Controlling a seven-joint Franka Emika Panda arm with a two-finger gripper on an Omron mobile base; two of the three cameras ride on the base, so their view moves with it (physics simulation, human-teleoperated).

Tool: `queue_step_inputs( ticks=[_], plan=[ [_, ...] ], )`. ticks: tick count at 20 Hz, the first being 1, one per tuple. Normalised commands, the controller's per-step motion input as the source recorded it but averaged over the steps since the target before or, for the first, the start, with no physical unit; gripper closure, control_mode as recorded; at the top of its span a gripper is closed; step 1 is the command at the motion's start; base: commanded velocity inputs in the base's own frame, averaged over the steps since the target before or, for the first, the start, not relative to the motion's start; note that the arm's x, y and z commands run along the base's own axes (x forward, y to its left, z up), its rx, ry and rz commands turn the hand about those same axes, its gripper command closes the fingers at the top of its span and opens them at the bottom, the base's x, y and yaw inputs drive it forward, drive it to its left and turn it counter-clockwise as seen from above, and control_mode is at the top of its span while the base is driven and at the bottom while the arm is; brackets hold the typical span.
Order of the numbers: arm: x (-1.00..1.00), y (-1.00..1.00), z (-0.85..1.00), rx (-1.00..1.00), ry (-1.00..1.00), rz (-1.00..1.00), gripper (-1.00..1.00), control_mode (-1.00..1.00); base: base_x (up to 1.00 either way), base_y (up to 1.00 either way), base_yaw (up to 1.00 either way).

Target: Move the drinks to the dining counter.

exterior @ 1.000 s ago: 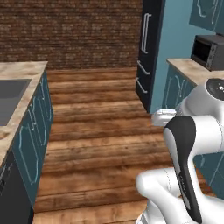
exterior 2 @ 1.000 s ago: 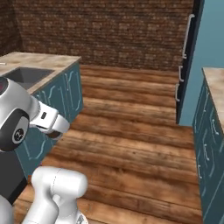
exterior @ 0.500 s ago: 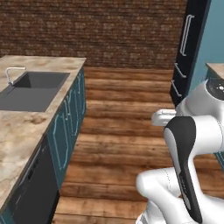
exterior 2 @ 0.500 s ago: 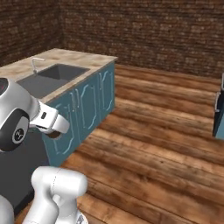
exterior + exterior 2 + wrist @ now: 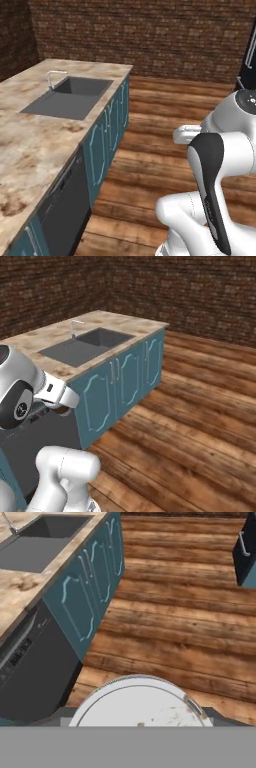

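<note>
Flanking bare plank floor (image 5: 165,115), sink counter (image 5: 35,140) edge, teal fronts (image 5: 125,381)

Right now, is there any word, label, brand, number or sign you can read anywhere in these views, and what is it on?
None can be read.
Dishwasher front under the sink counter: small pale marks along its top edge, too blurred to read.
Sink, teal cabinet doors and brick wall: no lettering visible.

Both base views look forward and down from behind the arm, sharing the sink counter (image 5: 60,120) (image 5: 115,323); the hand view looks down along its teal cabinet fronts (image 5: 95,577)
</note>
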Motion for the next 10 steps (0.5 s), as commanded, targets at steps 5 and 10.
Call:
queue_step_inputs(
  ticks=[5,10],
  plan=[
    [0.00,0.00,0.00,0.00,0.00,0.00,1.00,1.00,0.00,0.36,0.32],
    [0.00,0.00,0.00,0.00,0.00,0.00,1.00,1.00,0.00,0.38,0.31]
  ],
)
